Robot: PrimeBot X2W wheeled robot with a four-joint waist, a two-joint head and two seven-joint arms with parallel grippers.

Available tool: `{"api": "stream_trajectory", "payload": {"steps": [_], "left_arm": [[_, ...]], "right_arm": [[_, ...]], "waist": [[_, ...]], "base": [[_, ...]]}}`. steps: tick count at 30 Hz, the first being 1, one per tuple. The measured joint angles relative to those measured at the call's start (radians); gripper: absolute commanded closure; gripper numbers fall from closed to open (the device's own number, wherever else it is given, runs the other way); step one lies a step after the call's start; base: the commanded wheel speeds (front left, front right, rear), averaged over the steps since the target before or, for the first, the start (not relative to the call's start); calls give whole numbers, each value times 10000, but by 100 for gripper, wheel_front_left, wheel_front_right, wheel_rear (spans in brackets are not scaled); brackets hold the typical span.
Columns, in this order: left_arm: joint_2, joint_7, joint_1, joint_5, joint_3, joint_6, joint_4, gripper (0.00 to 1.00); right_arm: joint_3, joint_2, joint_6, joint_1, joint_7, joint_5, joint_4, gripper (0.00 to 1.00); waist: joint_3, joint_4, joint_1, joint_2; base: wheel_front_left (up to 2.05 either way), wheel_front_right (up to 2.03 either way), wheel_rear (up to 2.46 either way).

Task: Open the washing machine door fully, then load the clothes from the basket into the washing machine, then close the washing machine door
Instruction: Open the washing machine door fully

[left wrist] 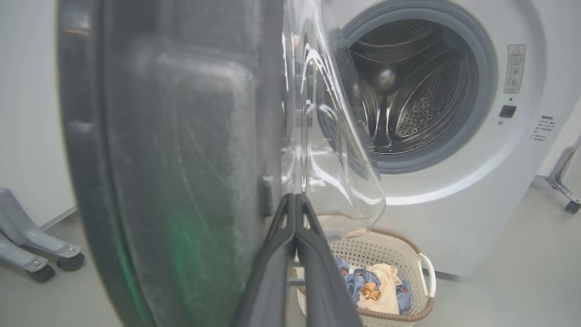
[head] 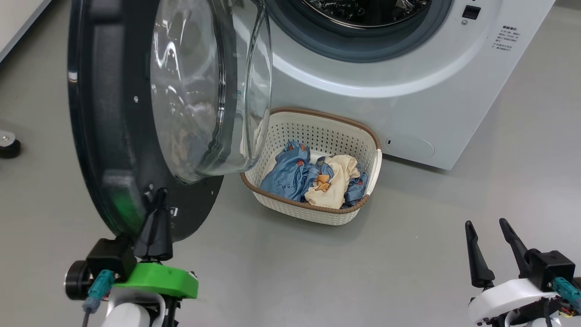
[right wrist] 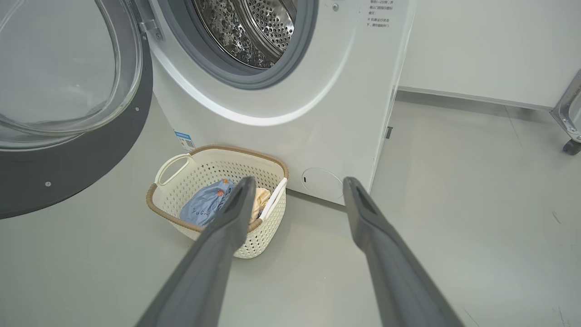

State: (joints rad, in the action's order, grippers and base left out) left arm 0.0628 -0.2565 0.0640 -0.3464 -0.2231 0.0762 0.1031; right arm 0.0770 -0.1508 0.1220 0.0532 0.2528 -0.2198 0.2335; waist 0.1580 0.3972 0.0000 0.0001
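Step in hand: opening the large round glossy black washing machine door [head: 113, 127], judged from the layout. The door is swung out from the big white front-loading washing machine [head: 408, 91], roughly edge-on in the head view, with its bulging clear glass bowl [head: 204, 91] facing the machine. The steel perforated drum [left wrist: 422, 95] is exposed and looks empty.

Left gripper [head: 159, 194]: 2 dark fingers pressed together, nothing pinched between them. The tips sit at the lower inner face of the door, near a small latch block. It looks like contact, a push rather than a grip, but I cannot confirm touch.

Right gripper [head: 485, 222]: fingers spread wide and empty, low over the grey floor [head: 408, 272], well apart from the basket.

The small cream-white perforated plastic basket [head: 317, 131] with brown woven-look rim stands on the floor, right at the foot of the washer front, below the drum opening. The door's glass bowl overhangs the basket's left end in the head view. The soft light blue and cream clothes [head: 313, 177] are all inside the basket, so loading has not started.

Next, as a judgement: the left arm needs to sweep the door further out and away from the machine, until it no longer overhangs the basket. Pushing with pressed tips risks slipping off the rim. Then the right gripper, already spread, can reach down into the basket for the top garment.
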Motion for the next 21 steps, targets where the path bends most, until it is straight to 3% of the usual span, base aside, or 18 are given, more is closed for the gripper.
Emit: {"api": "stream_trajectory", "payload": {"steps": [12, 21], "left_arm": [[640, 4, 232, -479, 1521, 186, 481, 100], [1012, 165, 791, -784, 2034, 224, 1005, 100]], "right_arm": [[144, -113, 2, -87, 0, 138, -10, 0], [236, -194, 2, -296, -2, 196, -13, 0]], "waist": [[322, 26, 0, 0], [565, -157, 0, 0]], "base": [[0, 0, 0], [0, 0, 0]]}}
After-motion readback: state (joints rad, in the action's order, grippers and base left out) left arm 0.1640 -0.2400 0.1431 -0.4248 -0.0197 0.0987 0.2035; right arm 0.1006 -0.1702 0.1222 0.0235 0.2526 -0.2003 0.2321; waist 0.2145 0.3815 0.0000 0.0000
